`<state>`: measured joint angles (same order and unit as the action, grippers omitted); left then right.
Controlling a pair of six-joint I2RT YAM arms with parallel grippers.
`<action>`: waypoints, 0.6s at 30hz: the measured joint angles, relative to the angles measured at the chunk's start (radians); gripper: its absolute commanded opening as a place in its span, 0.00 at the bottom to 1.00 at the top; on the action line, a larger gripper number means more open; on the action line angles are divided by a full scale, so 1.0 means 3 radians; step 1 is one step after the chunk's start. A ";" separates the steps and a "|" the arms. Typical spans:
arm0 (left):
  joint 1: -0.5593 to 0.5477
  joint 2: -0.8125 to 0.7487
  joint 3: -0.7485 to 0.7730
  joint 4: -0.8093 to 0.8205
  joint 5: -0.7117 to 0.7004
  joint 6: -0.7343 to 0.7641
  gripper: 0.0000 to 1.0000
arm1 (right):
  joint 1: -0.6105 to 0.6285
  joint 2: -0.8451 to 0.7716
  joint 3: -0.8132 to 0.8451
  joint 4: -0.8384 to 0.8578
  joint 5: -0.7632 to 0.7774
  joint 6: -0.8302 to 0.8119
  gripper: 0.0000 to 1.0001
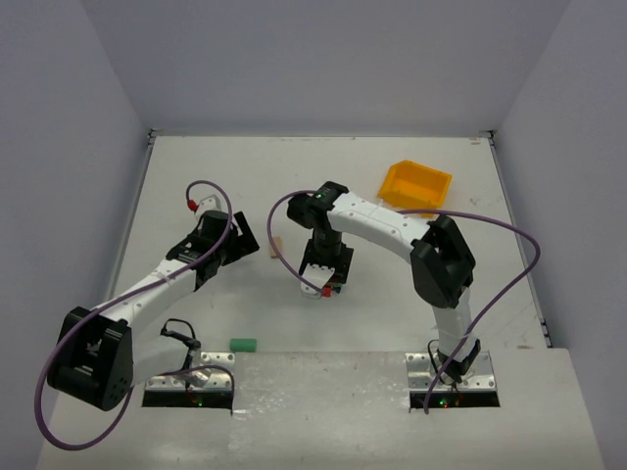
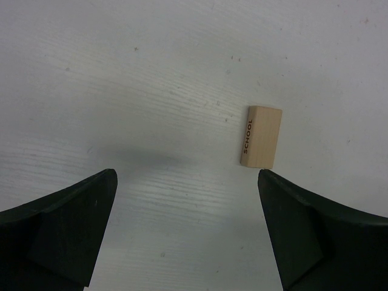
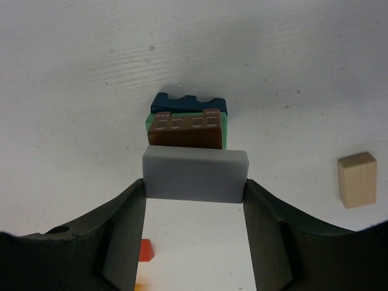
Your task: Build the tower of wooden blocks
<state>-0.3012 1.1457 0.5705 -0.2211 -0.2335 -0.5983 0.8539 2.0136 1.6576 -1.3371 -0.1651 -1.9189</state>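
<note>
Grey block (image 3: 195, 176) in opening right gripper (image 3: 194, 189), at the top of the wood block tower (image 3: 188, 121), brown on green on blue, mid-table. Left gripper (image 2: 188, 182) spread wide beside tan block (image 2: 261, 137). Yellow bin (image 1: 438, 179) far right, well apart.

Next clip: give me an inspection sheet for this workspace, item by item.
Surface: white table, no spills seen.
Job's things: stack of blue, green and brown blocks; grey block over it; tan block, green block and small red block lying loose.
Clutter: yellow bin, far right.
Hands: left hand open beside the tan block; right hand opening around the grey block.
Cables: purple cables loop from both arms.
Surroundings: plain grey walls.
</note>
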 measured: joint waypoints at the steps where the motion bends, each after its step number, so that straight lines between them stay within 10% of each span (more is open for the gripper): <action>1: 0.0000 0.0002 0.0000 0.0001 0.0001 0.0000 1.00 | 0.0002 -0.0001 -0.0002 0.0001 -0.0002 -0.0004 0.60; 18: 0.0000 0.0022 0.0000 0.0001 0.0003 0.0002 1.00 | 0.0019 -0.0010 -0.0078 0.0002 0.0001 -0.0063 0.63</action>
<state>-0.3012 1.1522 0.5705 -0.2207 -0.2325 -0.5978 0.8597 2.0107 1.6342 -1.3365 -0.1650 -1.9379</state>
